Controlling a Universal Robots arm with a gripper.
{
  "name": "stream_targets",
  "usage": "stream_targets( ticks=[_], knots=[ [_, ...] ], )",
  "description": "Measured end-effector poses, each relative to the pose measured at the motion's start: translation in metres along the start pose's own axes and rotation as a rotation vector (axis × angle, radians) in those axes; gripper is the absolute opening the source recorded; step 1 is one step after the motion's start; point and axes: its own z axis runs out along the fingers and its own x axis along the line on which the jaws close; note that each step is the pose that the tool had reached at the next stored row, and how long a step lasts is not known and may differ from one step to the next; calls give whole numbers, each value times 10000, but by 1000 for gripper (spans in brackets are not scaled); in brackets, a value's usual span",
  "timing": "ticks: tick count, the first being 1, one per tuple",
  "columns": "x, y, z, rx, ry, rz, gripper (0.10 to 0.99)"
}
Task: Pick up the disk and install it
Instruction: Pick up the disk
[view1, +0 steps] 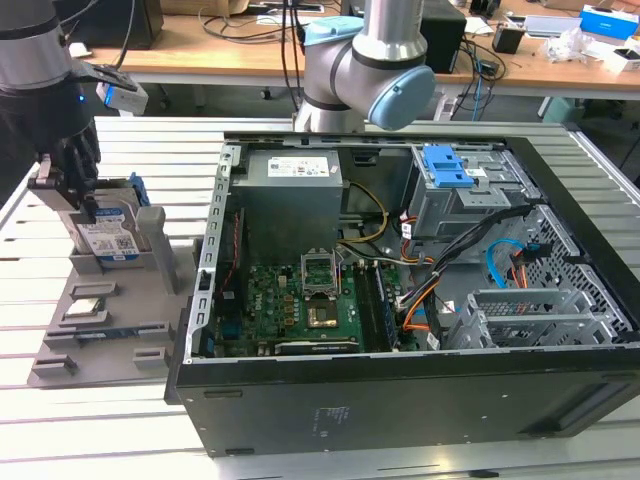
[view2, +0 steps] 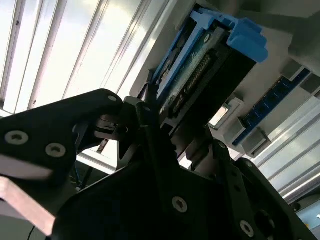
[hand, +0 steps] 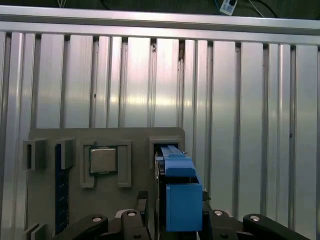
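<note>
1. Item: disk (view1: 108, 238), a silver drive in a blue bracket (hand: 180, 197). It stands on edge in a slot of the grey holder (view1: 110, 310) on the slatted counter (view1: 60, 420), at the exterior view's left, beside the open computer case (view1: 400, 400).
2. Tool (view1: 78, 200): set astride the disk's upper edge. Whether it is clamped on the disk or merely apart around it, I cannot tell.
3. Handling (judged): rigid and dense for its size. Smooth metal faces are probably slippery. Shock-sensitive, so no knocks.
4. Hold (judged): across the two broad faces near the bracket, kept square and clear of the connector end.
</note>
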Motion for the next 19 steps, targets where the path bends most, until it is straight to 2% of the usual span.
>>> stream_targets(
  ticks=[1, 2, 14, 19],
  knots=[
    [0, 0, 2, 3, -2, 0, 478],
    [0, 0, 4, 2, 0, 0, 361],
    [0, -1, 6, 5, 3, 0, 361],
    [-5, 3, -86, 2, 4, 0, 361]
  ],
)
